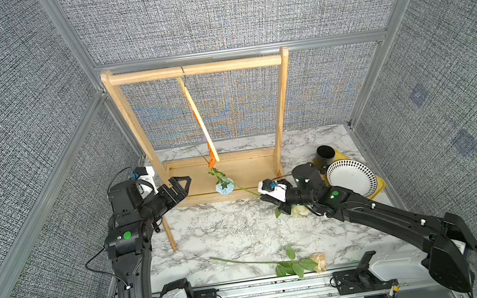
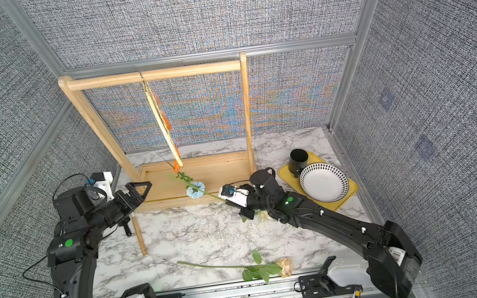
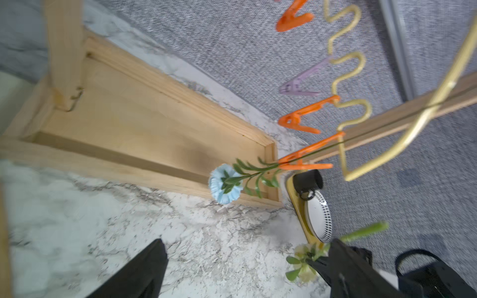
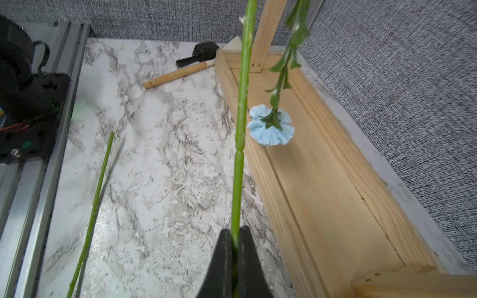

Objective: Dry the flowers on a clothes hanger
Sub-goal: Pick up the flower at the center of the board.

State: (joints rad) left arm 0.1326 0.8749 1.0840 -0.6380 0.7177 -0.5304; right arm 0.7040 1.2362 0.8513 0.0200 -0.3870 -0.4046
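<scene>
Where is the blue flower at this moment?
In both top views the blue flower hangs bloom-down from the orange clip at the low end of the hanger, over the base of the rack, mid-scene.

The clothes hanger (image 1: 200,123) has plastic clips (image 3: 299,121); the rack (image 1: 220,66) is wood.

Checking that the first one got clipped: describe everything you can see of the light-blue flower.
The light-blue flower is a small frilled, fabric-looking bloom on a thin green stem with narrow leaves near the head. It hangs head down, its stem pinched in the end orange clip of the pale-yellow hanger, the bloom over the rack's wooden base. Only the clip visibly touches it.
</scene>
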